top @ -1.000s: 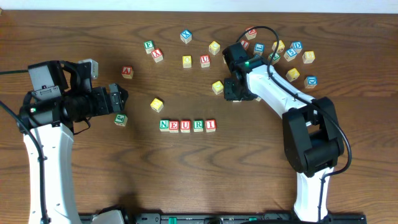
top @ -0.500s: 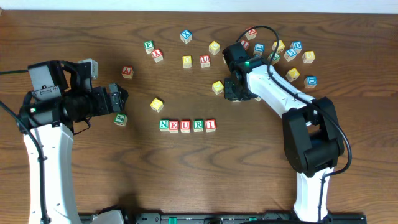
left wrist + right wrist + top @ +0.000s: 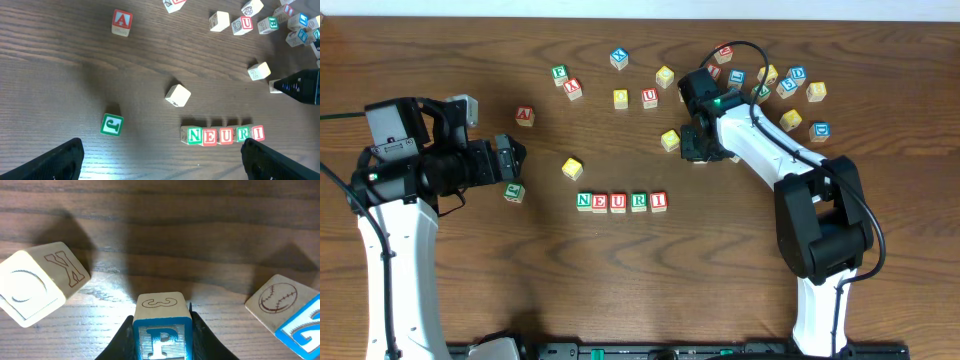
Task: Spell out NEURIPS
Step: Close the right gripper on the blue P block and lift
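1. The small wooden cube with a blue P [image 3: 162, 332] is being pinched between the narrowed jaws of the right gripper [image 3: 162, 324], up and right of the NEURI row's I end.
2. That row of five wooden letter cubes [image 3: 620, 202] is lying on the brown wooden table [image 3: 620, 290].
3. The left gripper [image 3: 161, 157] is hovering left of the row, spread wide and holding nothing.

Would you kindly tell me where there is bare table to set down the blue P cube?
Free for the P cube: the wood right of the I cube, up to the right arm; also the strip on the near side of the NEURI row. Crowded: the loose cubes at the far right, beside that arm.
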{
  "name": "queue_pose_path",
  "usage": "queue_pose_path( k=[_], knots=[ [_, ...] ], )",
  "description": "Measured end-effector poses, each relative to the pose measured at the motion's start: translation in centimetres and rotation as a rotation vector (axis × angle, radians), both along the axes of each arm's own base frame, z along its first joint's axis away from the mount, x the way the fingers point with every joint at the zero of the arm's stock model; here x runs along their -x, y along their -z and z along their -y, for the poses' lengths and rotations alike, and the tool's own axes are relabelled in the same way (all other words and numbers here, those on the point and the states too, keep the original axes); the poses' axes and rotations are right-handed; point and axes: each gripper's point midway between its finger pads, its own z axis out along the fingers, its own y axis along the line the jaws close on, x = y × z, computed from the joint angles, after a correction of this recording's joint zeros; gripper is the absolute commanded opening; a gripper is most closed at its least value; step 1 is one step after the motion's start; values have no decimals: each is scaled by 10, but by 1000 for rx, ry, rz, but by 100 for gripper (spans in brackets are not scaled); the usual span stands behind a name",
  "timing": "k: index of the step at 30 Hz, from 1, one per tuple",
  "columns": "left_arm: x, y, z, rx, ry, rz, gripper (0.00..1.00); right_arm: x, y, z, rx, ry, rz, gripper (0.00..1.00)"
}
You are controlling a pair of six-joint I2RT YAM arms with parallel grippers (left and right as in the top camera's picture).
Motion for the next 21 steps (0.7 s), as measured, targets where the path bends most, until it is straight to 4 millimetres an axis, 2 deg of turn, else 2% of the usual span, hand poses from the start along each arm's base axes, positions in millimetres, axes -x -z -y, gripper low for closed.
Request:
queue_pose_path(
  k=[7,17,21],
  knots=[
    [0,0,0,0,0,0,99,9,-5,4,20,-1,-45,11],
    [0,0,0,0,0,0,98,2,-48,-3,34,-37,-44,1],
    [0,0,0,0,0,0,99,12,-59,-12,52,-71,-45,1]
  ],
)
